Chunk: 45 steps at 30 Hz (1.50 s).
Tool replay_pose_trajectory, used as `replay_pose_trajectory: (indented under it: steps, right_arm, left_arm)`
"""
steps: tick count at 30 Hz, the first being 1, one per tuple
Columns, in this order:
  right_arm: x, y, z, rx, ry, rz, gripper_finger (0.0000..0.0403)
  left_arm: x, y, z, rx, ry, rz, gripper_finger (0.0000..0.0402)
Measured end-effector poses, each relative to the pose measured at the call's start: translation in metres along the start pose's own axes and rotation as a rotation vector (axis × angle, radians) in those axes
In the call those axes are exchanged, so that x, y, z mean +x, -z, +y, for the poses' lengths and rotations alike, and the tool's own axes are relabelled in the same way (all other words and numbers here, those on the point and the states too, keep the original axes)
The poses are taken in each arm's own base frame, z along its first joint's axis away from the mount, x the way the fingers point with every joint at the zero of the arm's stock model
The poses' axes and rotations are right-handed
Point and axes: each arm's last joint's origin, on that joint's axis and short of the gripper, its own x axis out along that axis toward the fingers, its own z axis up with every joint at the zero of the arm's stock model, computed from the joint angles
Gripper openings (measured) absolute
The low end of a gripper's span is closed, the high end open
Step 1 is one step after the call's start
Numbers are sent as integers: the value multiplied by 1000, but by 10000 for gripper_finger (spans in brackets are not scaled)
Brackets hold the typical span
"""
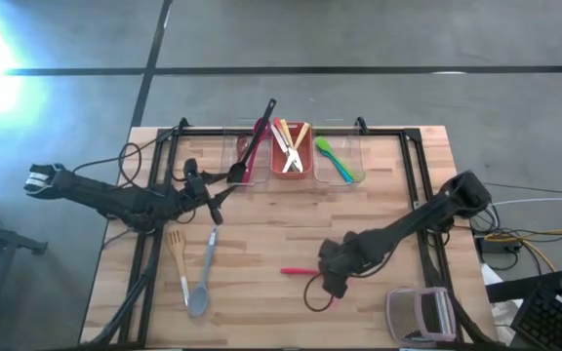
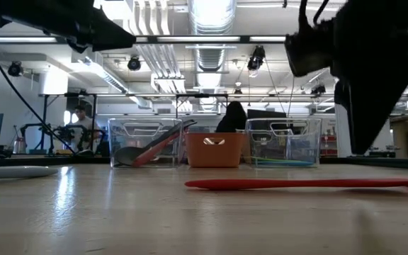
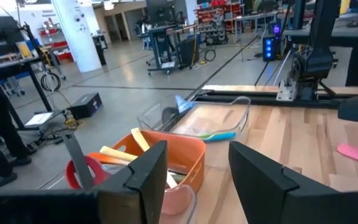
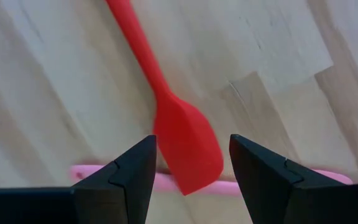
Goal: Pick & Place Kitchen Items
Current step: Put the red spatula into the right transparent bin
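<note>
The right gripper [image 4: 191, 168] hangs low over the front right part of the wooden table [image 1: 261, 244], its two dark fingers spread apart on either side of the blade of a red spatula [image 4: 182, 140], which lies flat on the wood with its handle running away from the gripper. A pink spoon [image 4: 160, 180] lies across under the tip of that blade (only parts of it show between and beside the fingers). The fingers pinch nothing. The left gripper [image 3: 194, 180] is over the left part of the table near the back row of bins, fingers also spread and empty. At the back edge stand three bins side by side: a clear bin [image 1: 247, 156] holding large dark and red utensils that lean out over its rim, a red bin [image 1: 291, 161] with knives, some pale-handled, and another clear bin [image 1: 344, 156] with a green spoon [image 1: 325, 148] and a blue one. On the front left of the table a wooden spatula [image 1: 177, 252] and a grey spoon [image 1: 203, 278] lie close together. A grey-and-pink box [image 1: 420, 314] sits at the front right corner.
</note>
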Motion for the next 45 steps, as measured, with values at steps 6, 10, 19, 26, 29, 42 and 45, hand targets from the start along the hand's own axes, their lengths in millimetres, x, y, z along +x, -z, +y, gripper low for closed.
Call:
replay_pose_trajectory:
  steps: [6, 10, 19, 26, 29, 42, 45]
  right_arm:
    - [18, 3, 1, -1, 15, 90, 196]
    - [29, 3, 2, -9, 19, 112, 196]
    - [42, 2, 0, -18, 55, 129, 197]
    - [46, -3, -4, -1, 90, 101, 197]
    - [47, -4, -5, 15, 95, 95, 197]
    - [47, -4, -6, 36, 102, 94, 142]
    - [47, -4, -6, 37, 104, 97, 91]
  left_arm:
    - [0, 1, 0, 6, 0, 10, 174]
    - [0, 1, 0, 8, 0, 10, 174]
    - [0, 1, 0, 5, -1, 13, 174]
    - [0, 1, 0, 4, 0, 13, 174]
    - [0, 1, 0, 3, 0, 13, 174]
    - [0, 2, 0, -1, 0, 16, 174]
    - [0, 2, 0, -1, 0, 16, 174]
